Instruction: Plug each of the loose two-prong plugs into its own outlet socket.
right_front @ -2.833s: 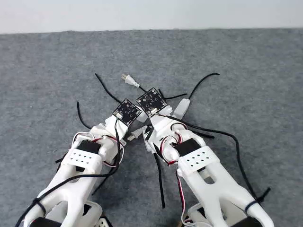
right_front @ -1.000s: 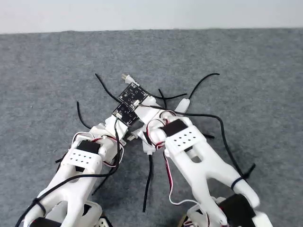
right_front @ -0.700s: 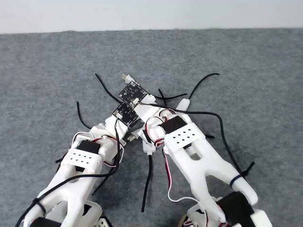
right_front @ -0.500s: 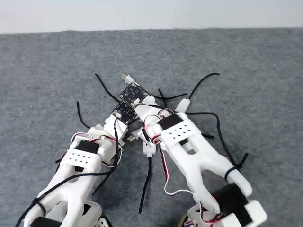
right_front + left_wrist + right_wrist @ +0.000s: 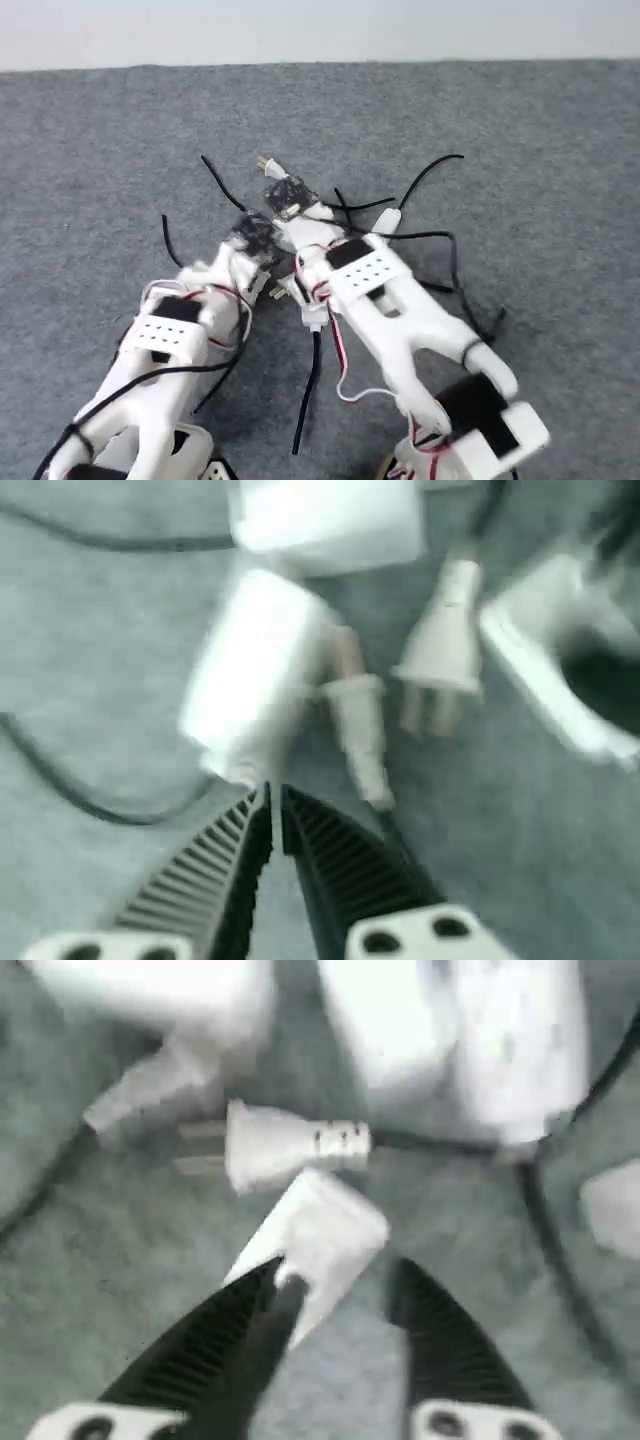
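Grasping step, I judge — right tool (image 5: 337, 1278) spread around a socket (image 5: 322, 1228), left tool (image 5: 275, 800) clenched empty; next: close, then align the plug (image 5: 290, 1145).

The plugs are white, two-prong types on black cords, all lying flat and unplugged. One plug (image 5: 266, 166) lies at the far end of the group, prongs pointing away from the arms. A second plug (image 5: 290, 1145) lies on its side with prongs free — a white socket block (image 5: 325, 1228) rests just beside it, tilted. Another white socket (image 5: 386, 224) lies apart from these.
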